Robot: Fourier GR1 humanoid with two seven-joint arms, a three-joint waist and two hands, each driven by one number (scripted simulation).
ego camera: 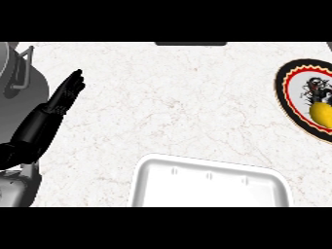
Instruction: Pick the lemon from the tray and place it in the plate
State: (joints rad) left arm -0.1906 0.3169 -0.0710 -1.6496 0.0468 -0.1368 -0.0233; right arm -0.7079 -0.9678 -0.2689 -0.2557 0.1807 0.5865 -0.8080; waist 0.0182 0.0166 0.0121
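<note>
A yellow lemon (325,115) lies on the round patterned plate (292,99) at the right edge of the counter, toward the plate's lower part. The white tray (210,182) sits at the lower middle with nothing in it. My left hand (62,97) shows at the left, fingers straight and pointing up and away, resting apart from both tray and plate. My right hand does not show anywhere.
A grey metal pot (10,68) with a side handle stands at the far left, close to my left hand's fingertips. A dark slot (191,43) sits at the counter's back edge. Bare marble counter (183,97) lies between tray and plate.
</note>
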